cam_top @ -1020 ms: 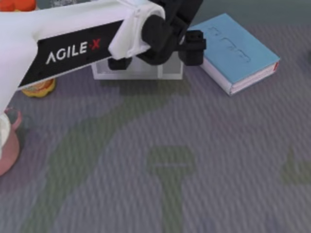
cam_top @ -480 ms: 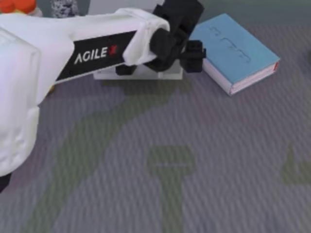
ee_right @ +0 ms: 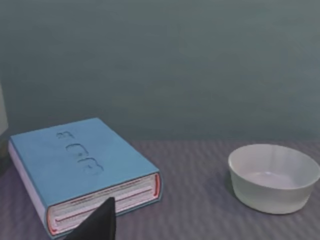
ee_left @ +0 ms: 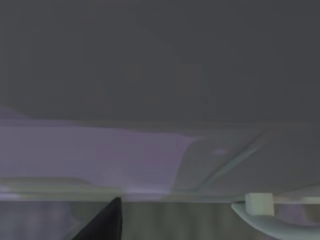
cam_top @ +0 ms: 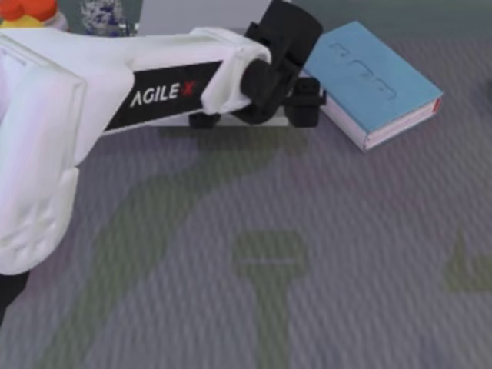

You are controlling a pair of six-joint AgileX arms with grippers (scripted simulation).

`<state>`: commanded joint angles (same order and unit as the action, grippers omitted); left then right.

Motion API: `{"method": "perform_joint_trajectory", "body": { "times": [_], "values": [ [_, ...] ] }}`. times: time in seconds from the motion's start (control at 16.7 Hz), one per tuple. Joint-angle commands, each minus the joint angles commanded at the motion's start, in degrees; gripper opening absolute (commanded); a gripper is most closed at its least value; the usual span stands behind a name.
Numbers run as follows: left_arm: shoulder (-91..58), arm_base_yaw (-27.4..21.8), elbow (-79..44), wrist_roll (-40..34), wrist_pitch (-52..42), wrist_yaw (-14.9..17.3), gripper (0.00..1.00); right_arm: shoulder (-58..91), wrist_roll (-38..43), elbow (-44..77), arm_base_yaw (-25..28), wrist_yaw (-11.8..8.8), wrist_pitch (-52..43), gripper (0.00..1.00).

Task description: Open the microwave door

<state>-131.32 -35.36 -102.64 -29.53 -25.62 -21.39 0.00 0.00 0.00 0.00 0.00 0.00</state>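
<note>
because the left arm reaches across the far left of the table, you see little of the microwave from above: only a pale strip of it shows under the wrist, just left of the blue book. the left gripper sits at the microwave's front right corner, likely where the door's edge is. in the left wrist view the purple tablecloth is mirrored in the glossy front, so the microwave door seems still shut, its handle close by. you cannot tell whether the fingers are apart or clamped on the handle. the right arm is parked out of the top view, its camera facing the book and a white bowl.
</note>
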Motion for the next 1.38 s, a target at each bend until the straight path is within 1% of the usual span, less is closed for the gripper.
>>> {"method": "perform_joint_trajectory", "body": {
  "times": [0.66,0.72,1.14,1.2,1.38],
  "values": [
    [0.0,0.0,0.0,0.0,0.0,0.0,0.02,0.0,0.0,0.0,0.0,0.0,0.0,1.00],
    [0.0,0.0,0.0,0.0,0.0,0.0,0.00,0.0,0.0,0.0,0.0,0.0,0.0,1.00],
    [0.0,0.0,0.0,0.0,0.0,0.0,0.00,0.0,0.0,0.0,0.0,0.0,0.0,1.00],
    [1.4,-2.2,2.9,-0.1,-0.5,0.8,0.00,0.0,0.0,0.0,0.0,0.0,0.0,1.00],
    [2.3,-2.1,4.5,-0.5,0.3,0.2,0.00,0.0,0.0,0.0,0.0,0.0,0.0,1.00]
  ]
}}
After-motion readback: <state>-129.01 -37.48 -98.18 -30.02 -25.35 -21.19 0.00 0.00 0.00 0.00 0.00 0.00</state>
